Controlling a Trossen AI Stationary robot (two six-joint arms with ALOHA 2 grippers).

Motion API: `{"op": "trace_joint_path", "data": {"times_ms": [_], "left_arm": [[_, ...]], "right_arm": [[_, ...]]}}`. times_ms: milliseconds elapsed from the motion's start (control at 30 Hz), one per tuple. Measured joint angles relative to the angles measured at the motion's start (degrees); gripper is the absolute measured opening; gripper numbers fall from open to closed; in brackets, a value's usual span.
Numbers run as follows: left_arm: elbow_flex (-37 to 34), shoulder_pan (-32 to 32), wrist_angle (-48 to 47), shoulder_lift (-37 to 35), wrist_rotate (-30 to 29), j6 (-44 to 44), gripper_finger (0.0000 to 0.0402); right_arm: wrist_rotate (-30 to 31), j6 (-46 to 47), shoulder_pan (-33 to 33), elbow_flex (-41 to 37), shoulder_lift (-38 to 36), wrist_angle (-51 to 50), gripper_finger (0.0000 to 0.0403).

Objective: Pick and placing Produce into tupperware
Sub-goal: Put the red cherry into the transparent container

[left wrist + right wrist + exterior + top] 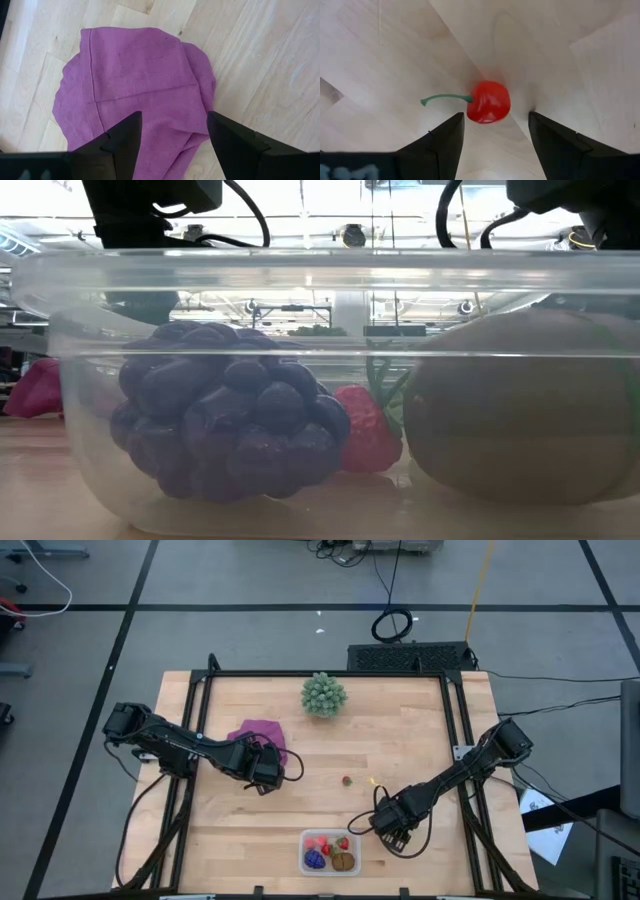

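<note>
The clear tupperware [330,852] sits at the table's near edge. In the low view it holds a purple grape cluster [225,420], a red strawberry [365,430] and a brown kiwi [520,410]. My right gripper [385,828] is open just right of the tub. In its wrist view [495,117] a red cherry [489,102] with a green stem lies on the wood between and ahead of the fingers, untouched. A small red fruit [347,780] lies mid-table; I cannot tell if it is the same one. My left gripper [265,776] [174,116] is open above the magenta cloth [135,90].
A pale green bushy ball [324,695] stands near the table's far edge. The magenta cloth [260,735] lies crumpled on the left half. A tiny yellow speck [374,780] lies near the red fruit. Bare wood stretches between the cloth, the ball and the tub.
</note>
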Motion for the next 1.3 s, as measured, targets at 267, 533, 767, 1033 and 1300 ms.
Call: {"op": "trace_joint_path", "data": {"times_ms": [267,533,767,1033,1300], "left_arm": [[0.0,0.0,0.01,0.0,0.01,-0.07,0.023],[0.0,0.01,0.0,0.0,0.0,-0.09,0.023],[0.0,0.0,0.01,0.0,-0.01,0.0,0.023],[0.0,0.0,0.0,0.0,-0.01,-0.07,0.023],[0.0,0.02,0.02,0.0,-0.03,-0.11,0.023]], "right_arm": [[0.27,-1.38,-1.96,-0.09,-0.66,0.27,0.0212],[0.39,-2.57,-2.62,-0.09,-1.11,0.08,0.0212],[0.96,-2.44,-2.62,-0.09,-1.11,0.04,0.0212],[2.01,-2.38,-2.64,-0.09,-1.11,0.02,0.0212],[2.03,-2.36,-2.64,-0.07,-1.11,0.0,0.0196]]}}
